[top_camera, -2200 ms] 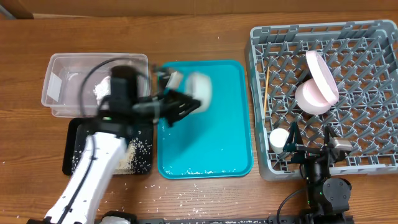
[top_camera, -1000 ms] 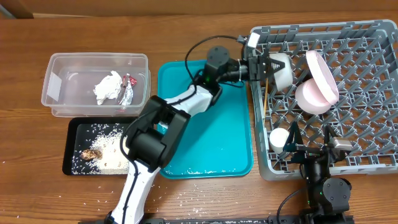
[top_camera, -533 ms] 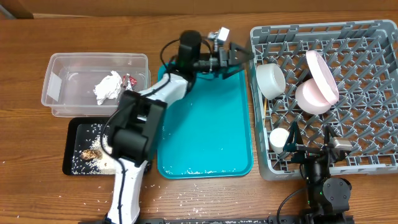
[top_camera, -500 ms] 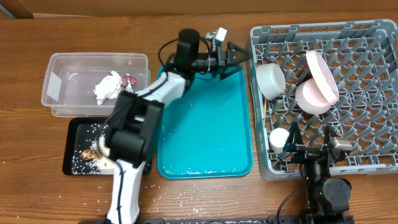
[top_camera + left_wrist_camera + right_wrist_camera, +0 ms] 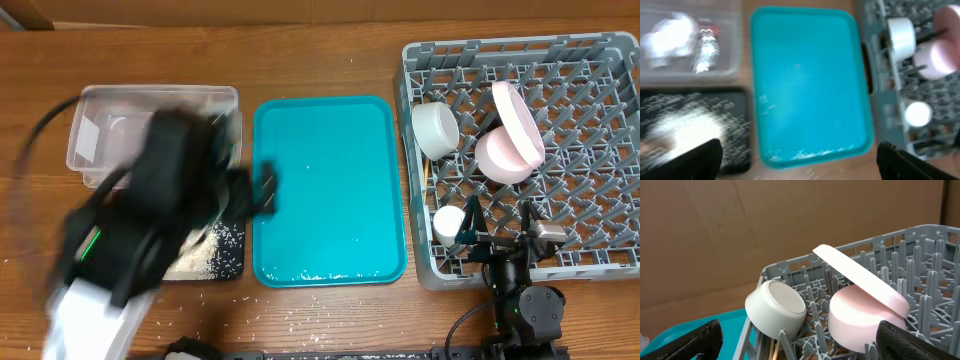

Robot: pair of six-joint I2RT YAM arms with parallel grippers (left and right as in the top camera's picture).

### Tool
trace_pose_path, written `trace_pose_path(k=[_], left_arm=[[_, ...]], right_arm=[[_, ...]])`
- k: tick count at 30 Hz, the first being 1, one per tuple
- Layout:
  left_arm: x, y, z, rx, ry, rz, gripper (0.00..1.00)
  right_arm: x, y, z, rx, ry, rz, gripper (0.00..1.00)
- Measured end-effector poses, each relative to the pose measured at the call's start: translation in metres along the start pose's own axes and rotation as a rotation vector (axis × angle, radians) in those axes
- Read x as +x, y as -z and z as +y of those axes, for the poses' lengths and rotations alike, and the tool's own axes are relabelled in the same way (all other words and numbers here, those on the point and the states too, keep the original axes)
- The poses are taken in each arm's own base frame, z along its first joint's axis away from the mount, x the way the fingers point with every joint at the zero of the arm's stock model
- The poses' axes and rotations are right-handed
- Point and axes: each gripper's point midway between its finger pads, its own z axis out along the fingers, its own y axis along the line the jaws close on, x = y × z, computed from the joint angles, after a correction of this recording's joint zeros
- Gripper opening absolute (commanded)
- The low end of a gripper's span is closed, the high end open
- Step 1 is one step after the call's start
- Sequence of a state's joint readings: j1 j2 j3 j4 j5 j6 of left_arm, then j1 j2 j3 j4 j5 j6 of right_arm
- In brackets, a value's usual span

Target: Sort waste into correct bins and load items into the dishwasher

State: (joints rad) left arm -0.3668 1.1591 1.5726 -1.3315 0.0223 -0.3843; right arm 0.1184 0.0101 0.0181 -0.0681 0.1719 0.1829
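In the grey dishwasher rack [image 5: 580, 60] the cream-white bowl [image 5: 435, 130] lies on its side beside the pink bowl [image 5: 503, 158], with the white plate [image 5: 520, 118] leaning over the pink one. The chopsticks [image 5: 428, 150] stand along the rack's left wall. My left arm [image 5: 150, 200] is a blur above the clear tub [image 5: 90, 100] and the black tray [image 5: 232, 262]. Its gripper [image 5: 799, 150] is open and empty, high over the teal tray's left edge. The napkin [image 5: 670, 37] and wrapper [image 5: 705, 42] lie in the tub. Rice crumbs [image 5: 680, 125] cover the black tray. My right gripper [image 5: 800, 332] is open and empty, facing the bowls.
The teal serving tray [image 5: 330, 180] lies between the bins and the rack, with a line of crumbs [image 5: 320, 277] at its near edge. Loose rice grains [image 5: 300, 305] dot the wooden table in front. The right arm's base [image 5: 525, 305] sits at the rack's near side.
My left gripper let go of the cream-white bowl in the rack, opened, and swung back left across the teal tray to above the bins. The right arm has not moved.
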Motion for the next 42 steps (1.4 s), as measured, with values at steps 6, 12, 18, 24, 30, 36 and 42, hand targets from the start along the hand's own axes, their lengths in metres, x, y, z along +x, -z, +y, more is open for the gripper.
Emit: trace_pose_path(k=[6,12,18,24,30,36,42], left_arm=[[0.053,0.082,0.037,-0.055,-0.023,-0.122,1.0],[0.099,0.108,0.056,-0.065,-0.024,-0.111,1.0],[0.037,0.111,0.046,-0.057,-0.121,-0.411,1.0],[0.013,0.074,0.059,-0.126,-0.261,-0.639,1.0],[0.021,0.039,0.074,-0.147,-0.294,-0.835,1.0],[0.047,-0.02,0.085,-0.124,-0.32,-0.897,1.0],[0.061,-0.062,0.095,-0.113,-0.326,-0.936,1.0]], right_arm=[[0.0,0.0,0.0,0.0,0.0,0.0,1.0],[0.0,0.0,0.0,0.0,0.0,0.0,1.0],[0.0,0.0,0.0,0.0,0.0,0.0,1.0],[0.0,0.0,0.0,0.0,0.0,-0.001,1.0],[0.0,0.0,0.0,0.0,0.0,0.0,1.0],[0.0,0.0,0.0,0.0,0.0,0.0,1.0],[0.0,0.0,0.0,0.0,0.0,0.0,1.0]])
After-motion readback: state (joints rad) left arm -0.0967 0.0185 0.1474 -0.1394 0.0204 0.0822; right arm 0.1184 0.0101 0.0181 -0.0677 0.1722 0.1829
